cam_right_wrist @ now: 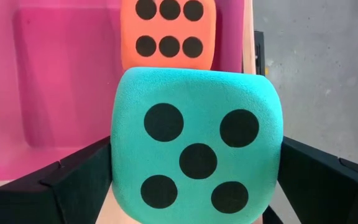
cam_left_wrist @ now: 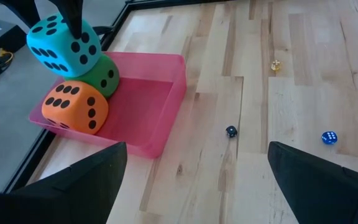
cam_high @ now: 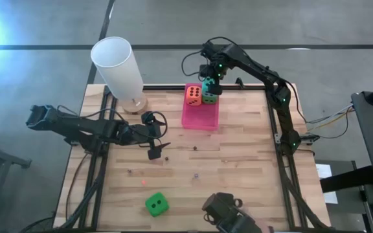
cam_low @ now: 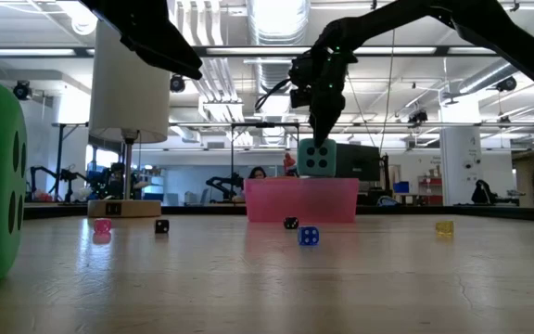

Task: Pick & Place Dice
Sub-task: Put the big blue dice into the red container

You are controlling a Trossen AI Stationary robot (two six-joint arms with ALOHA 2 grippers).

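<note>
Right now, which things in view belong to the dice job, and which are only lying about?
Belong to the job:
teal die
orange die
green die in the tray
green die on the table
pink tray

Lying about:
white lamp
small blue die
small black die
small yellow die

Overhead view. The left arm enters from 9 o'clock and is held well above the table, sloping downward, reaching toward the centre; the left gripper point(cam_high: 155, 145) points toward 3 o'clock, its two dark fingers point(cam_left_wrist: 73, 186) spread wide with nothing between them. The right arm rises from its base at 3 o'clock, bends at the elbow and arches toward 12 o'clock; its wrist turns downward there. The right gripper point(cam_high: 210, 83) hangs at about 12 o'clock, pointing down, fingers point(cam_right_wrist: 73, 180) parted wide on either side of a teal cube.
</note>
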